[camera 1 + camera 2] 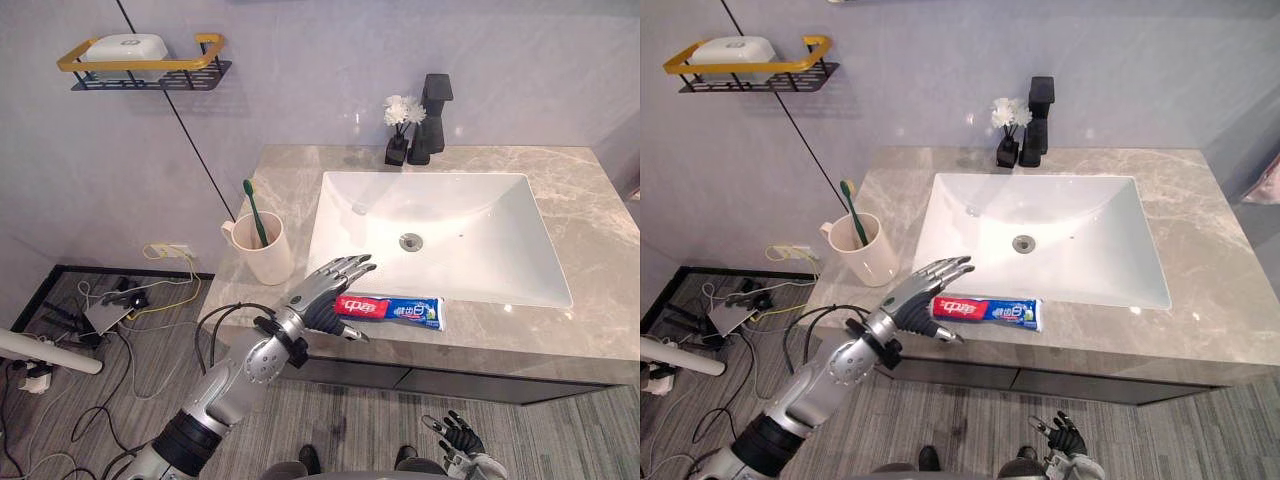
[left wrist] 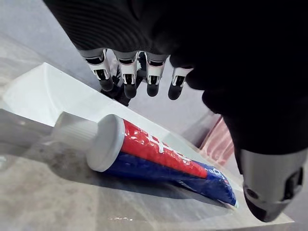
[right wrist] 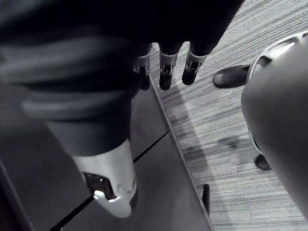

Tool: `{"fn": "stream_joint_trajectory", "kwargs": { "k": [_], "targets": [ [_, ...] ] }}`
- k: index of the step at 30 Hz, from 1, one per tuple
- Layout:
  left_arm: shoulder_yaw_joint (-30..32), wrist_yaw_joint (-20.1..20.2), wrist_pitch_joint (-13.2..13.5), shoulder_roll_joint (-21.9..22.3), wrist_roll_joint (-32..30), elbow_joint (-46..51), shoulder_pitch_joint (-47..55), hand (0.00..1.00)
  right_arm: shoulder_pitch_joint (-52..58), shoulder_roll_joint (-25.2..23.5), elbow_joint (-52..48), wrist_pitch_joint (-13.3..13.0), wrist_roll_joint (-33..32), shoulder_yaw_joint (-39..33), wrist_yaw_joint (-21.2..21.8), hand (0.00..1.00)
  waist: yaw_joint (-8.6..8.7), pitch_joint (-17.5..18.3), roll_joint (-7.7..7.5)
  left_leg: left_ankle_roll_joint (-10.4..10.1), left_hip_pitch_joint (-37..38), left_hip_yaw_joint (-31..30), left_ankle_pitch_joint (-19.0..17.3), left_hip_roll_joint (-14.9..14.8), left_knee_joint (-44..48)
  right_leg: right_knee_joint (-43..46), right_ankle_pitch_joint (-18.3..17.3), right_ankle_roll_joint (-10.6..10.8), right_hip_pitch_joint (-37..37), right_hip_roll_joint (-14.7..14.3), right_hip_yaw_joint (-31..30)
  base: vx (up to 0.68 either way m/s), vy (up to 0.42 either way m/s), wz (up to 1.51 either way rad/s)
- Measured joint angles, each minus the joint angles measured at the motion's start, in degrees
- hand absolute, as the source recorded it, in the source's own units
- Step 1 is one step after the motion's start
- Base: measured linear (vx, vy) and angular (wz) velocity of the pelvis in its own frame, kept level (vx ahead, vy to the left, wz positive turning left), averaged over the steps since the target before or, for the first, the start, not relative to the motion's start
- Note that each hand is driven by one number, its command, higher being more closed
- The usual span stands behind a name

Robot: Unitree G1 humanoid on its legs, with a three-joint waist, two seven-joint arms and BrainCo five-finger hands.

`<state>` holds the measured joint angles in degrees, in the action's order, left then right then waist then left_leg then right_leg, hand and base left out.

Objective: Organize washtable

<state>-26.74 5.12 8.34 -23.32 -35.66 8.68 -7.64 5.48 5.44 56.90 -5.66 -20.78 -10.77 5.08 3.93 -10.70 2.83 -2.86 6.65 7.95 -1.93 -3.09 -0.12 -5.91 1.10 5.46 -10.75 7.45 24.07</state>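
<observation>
A red and blue toothpaste tube [image 1: 392, 309] lies flat on the stone counter [image 1: 585, 190] along the front rim of the white sink [image 1: 520, 270], its grey cap [image 2: 102, 143] pointing left. My left hand [image 1: 322, 292] hovers open just above the cap end, fingers [image 2: 126, 75] straight over the tube and thumb beside it, not gripping. A cream cup [image 1: 264, 250] holding a green toothbrush [image 1: 254, 211] stands at the counter's left edge. My right hand [image 1: 458, 435] hangs low by the floor in front of the cabinet, its fingers relaxed.
A black faucet [image 1: 432, 118] and a small black vase of white flowers [image 1: 401, 124] stand behind the sink. A wall rack [image 1: 150, 64] with a white soap dish hangs at upper left. Cables and a power strip [image 1: 108, 315] lie on the floor left of the cabinet.
</observation>
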Motion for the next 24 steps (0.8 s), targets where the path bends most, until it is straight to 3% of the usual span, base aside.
{"fn": "stream_joint_trajectory", "kwargs": {
  "k": [24],
  "targets": [
    [0.0,0.0,-0.3,-0.1,-2.3,-2.9,-0.1,0.00,0.1,0.7,-0.8,0.1,0.0,0.0,-0.1,0.00,0.14,-0.3,0.50,0.0,0.0,0.1,0.0,0.0,-1.0,-0.1,0.0,0.0,0.6,-0.1,-0.2,0.00,0.000,0.00]
  ]
}}
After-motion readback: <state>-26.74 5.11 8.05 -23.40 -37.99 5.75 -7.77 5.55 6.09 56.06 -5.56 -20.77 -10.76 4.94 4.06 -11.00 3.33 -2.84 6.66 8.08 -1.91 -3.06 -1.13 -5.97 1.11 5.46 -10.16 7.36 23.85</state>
